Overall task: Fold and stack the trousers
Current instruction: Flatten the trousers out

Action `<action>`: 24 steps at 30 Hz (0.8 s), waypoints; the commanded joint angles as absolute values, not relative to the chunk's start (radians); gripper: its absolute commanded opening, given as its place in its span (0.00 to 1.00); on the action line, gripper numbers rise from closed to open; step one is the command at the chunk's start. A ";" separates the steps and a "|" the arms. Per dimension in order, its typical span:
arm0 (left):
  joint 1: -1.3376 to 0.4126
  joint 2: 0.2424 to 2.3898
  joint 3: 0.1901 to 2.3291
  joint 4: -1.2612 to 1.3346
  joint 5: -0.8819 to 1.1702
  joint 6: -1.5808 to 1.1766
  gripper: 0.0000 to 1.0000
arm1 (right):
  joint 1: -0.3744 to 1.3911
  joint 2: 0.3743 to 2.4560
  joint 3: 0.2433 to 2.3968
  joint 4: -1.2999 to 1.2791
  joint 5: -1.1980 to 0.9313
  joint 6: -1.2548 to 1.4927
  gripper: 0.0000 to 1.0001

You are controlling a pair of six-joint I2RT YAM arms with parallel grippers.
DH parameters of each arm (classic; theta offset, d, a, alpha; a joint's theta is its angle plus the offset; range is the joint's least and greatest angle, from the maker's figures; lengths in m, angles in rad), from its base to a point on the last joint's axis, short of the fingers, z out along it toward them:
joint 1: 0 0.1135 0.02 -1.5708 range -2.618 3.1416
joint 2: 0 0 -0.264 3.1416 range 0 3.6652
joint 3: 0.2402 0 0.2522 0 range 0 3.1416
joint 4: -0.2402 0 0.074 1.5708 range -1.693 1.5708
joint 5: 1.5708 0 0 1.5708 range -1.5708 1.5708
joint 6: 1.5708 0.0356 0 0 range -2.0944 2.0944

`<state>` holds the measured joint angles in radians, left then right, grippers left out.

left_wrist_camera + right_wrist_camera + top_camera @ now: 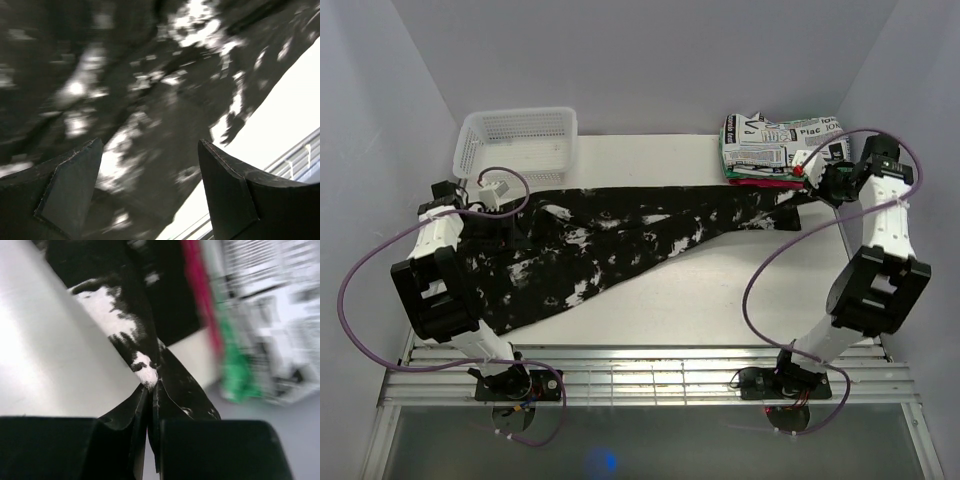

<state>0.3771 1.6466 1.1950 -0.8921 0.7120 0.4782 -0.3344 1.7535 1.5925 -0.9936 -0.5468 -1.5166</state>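
Note:
The trousers (pixel 620 245), black with white splotches, lie spread across the table from the left arm to the far right. My left gripper (pixel 520 235) hangs over their wide left end, open and empty; its view shows blurred fabric (pixel 150 100) between the two fingers (pixel 70 185). My right gripper (pixel 807 190) is at the narrow right end, shut on the trouser hem (pixel 145 370), pinching a strip of the cloth well above the table.
A white plastic basket (pixel 517 140) stands at the back left. A stack of folded garments, newspaper-print on top (pixel 775 140) with red and green beneath (pixel 235 370), sits at the back right, right next to my right gripper. The table's front edge (pixel 650 350) meets metal rails.

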 commanded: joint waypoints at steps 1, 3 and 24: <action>0.387 1.617 1.221 -0.824 0.704 0.407 0.88 | -0.341 1.527 1.373 -0.685 -0.620 -1.450 0.08; 0.391 1.624 1.218 -0.821 0.687 0.390 0.88 | -0.341 1.351 1.182 -0.504 -0.612 -1.552 0.08; 0.620 1.422 0.925 -0.930 0.118 0.491 0.93 | -0.554 1.040 0.494 -0.250 -0.512 -1.937 0.08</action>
<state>0.6037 1.4605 1.0061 -0.9245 0.2569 0.4610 -0.5362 1.0138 0.4377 -0.2794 -0.5224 -1.8946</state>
